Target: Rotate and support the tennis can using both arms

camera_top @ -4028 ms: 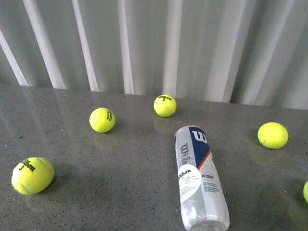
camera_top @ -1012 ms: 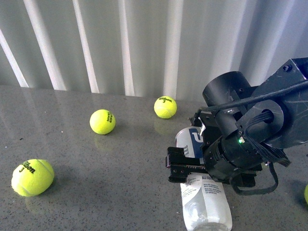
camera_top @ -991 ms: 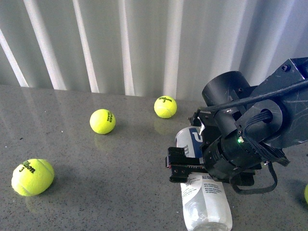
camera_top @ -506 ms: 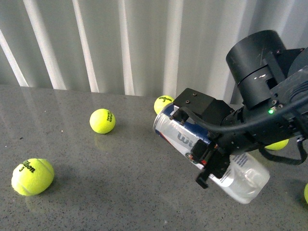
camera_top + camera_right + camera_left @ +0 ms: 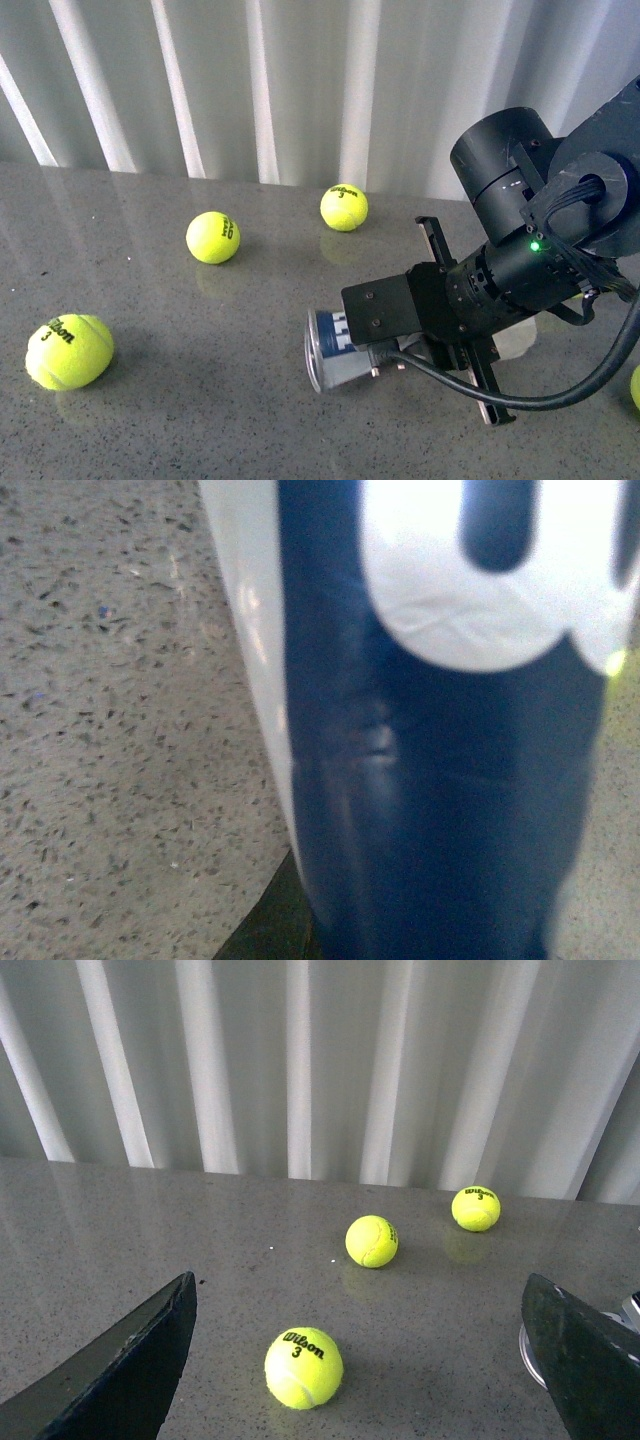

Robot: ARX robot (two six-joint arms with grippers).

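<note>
Right claw: I am gripping the tennis can around its middle, jaws closed on the tube. The right arm is covering most of it in the front view. A green light is glowing on the arm housing.

Can position: it is lying close to level and crosswise in front of me. The silver rim is pointing towards my left side and the clear end is poking out on the far side of the claw. I cannot tell whether it is clear of the grey speckled table or touching it.

Right wrist view: the navy and white label is filling the picture, very close and blurred, with table showing beside it.

Left claw: it is gaping wide, holding nothing, both fingers showing as dark wedges. A sliver of the can's rim is just showing beside the far finger.

Three tennis balls are sitting loose on the table, well apart from the can. A fourth is peeking in at the right edge of the front view. A ribbed pale wall is standing behind.
</note>
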